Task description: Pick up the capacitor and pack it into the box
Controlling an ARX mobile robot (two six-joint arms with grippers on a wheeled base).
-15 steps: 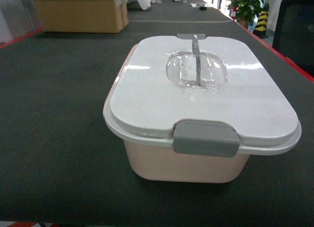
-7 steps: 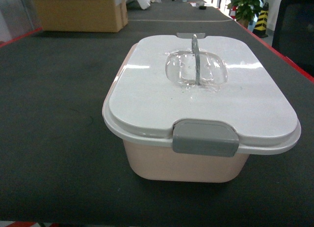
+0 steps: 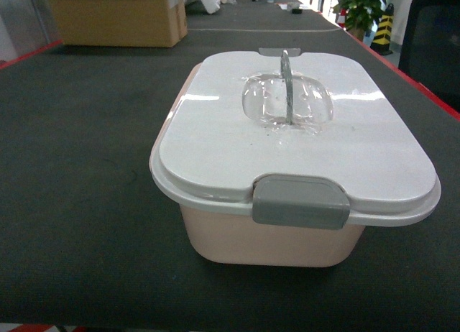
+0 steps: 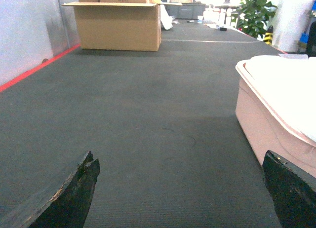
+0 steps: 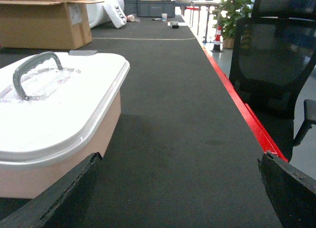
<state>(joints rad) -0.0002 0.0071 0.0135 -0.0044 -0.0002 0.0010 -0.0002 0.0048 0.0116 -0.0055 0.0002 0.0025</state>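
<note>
A wide worktop point(image 3: 79, 203) covered in dark grey matting is seen in all three views, edged with a red strip along both long sides. At its far end a brown cardboard carton point(image 3: 115, 16) is set, with its flaps open in the left wrist view. A black mesh office chair point(image 5: 276, 55) is seen standing off the worktop's right edge, just beyond the red strip. Further back on that side a leafy potted plant point(image 3: 363, 5) is placed, with a red and white cone point(image 5: 217, 38) beside it.

The box point(image 3: 287, 167) is seen standing upright in the middle of the worktop, its pale pink body closed by a white lid point(image 3: 287, 131). A grey latch point(image 3: 300, 201) is folded down over the lid's near edge, and a grey handle point(image 5: 32, 72) is arched over the clear recess in the lid's centre. The capacitor is not seen in any view; whether it lies inside the closed box cannot be told.

The left gripper point(image 4: 180, 188) is held low over bare matting to the left of the box, its dark fingers point(image 4: 74, 196) spread wide with nothing between them. The right gripper point(image 5: 177, 188) is held low to the right of the box, its fingers point(image 5: 291, 191) likewise parted and unloaded, the left one just beside the box's wall.
</note>
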